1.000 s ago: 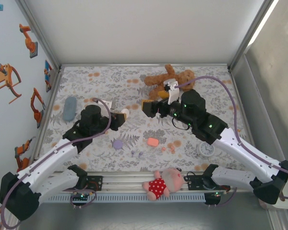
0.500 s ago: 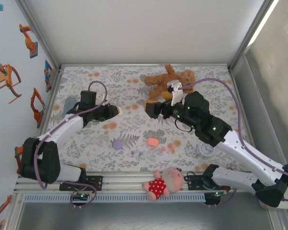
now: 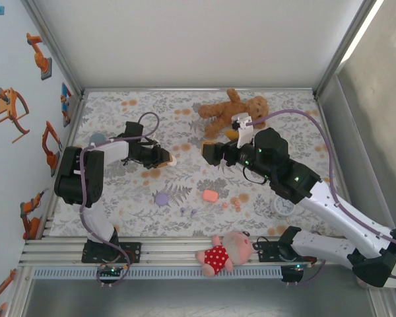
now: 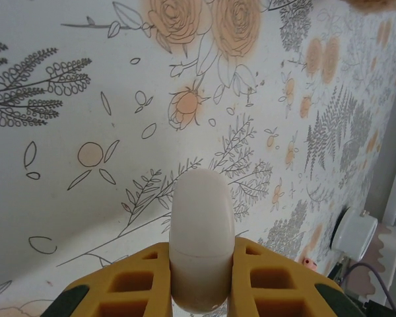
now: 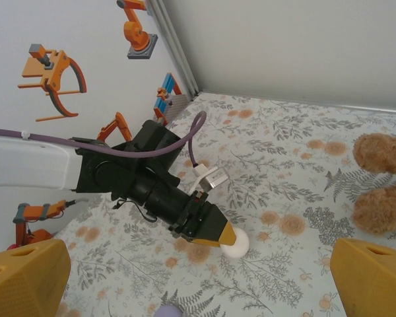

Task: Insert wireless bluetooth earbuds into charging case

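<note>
A white charging case [image 4: 200,224] is clamped between the yellow fingers [image 4: 129,281] of my left gripper [image 3: 164,158], which is shut on it low over the cloth; the case [image 5: 237,245] sticks out past the fingertips. My right gripper [image 3: 207,153] hangs open and empty a short way to its right, with its two fingers [image 5: 26,277] spread wide. A lilac case [image 3: 162,198] and a coral case [image 3: 210,195] lie on the cloth nearer the front. Orange-pink earbuds [image 3: 231,205] lie right of the coral case, and tiny lilac earbuds [image 3: 189,212] lie left of it.
A brown teddy bear [image 3: 231,109] lies at the back, just behind my right gripper. A pink doll [image 3: 224,252] lies on the front rail. A white round dial [image 3: 284,206] lies at the front right, and a blue-grey object [image 3: 96,140] sits by the left wall.
The left arm has swung its elbow toward the back while its gripper stayed over the same area, still holding the white case. The right gripper has drifted slightly right.
</note>
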Available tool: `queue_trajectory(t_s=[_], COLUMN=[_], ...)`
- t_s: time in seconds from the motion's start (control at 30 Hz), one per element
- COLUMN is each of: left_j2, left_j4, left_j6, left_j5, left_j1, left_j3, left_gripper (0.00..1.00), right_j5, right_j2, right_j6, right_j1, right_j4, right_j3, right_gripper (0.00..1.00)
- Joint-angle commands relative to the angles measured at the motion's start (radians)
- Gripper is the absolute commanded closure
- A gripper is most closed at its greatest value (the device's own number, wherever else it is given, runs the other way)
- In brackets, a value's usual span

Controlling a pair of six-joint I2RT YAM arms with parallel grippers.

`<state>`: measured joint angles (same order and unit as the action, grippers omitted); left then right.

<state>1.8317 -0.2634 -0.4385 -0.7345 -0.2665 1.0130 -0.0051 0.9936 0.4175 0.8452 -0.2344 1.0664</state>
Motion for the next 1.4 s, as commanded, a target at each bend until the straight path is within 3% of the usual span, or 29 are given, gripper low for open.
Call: queue_trajectory(t_s=[0.0, 0.33, 0.57, 0.77, 1.03, 1.23, 1.37], left_j2=[0.024, 0.057, 0.026, -0.086, -0.350, -0.698, -0.936], left_j4=[-0.027, -0.029, -0.036, -0.034, -0.046, -0.034, -0.058], left_j6=[0.046, 0.068, 0.075, 0.069, 0.043, -0.010, -0.020], left_j5=[-0.040, -0.024, 0.009, 0.042, 0.098, 0.209, 0.321], left_j1=[0.007, 0.007, 0.016, 0.031, 0.035, 0.034, 0.035], left_j3=[0.026, 0.033, 0.035, 0.020, -0.036, -0.157, -0.235], left_gripper=[0.92, 0.69, 0.61, 0.53, 0.51, 0.48, 0.38], right_j5=[0.029, 0.051, 0.103, 0.155, 0.168, 0.086, 0.004], right_j2=[-0.025, -0.029, -0.039, -0.049, -0.034, 0.039, 0.140], right_j6=[-0.016, -0.034, -0.081, -0.123, -0.221, -0.329, -0.348], right_j1=[0.003, 0.003, 0.003, 0.003, 0.003, 0.002, 0.001], right_j4=[-0.016, -0.060, -0.159, -0.260, -0.348, -0.423, -0.510], right_j3=[-0.005, 0.006, 0.051, 0.085, 0.116, 0.142, 0.189], right_gripper=[0.00, 0.01, 0.00, 0.00, 0.01, 0.03, 0.03])
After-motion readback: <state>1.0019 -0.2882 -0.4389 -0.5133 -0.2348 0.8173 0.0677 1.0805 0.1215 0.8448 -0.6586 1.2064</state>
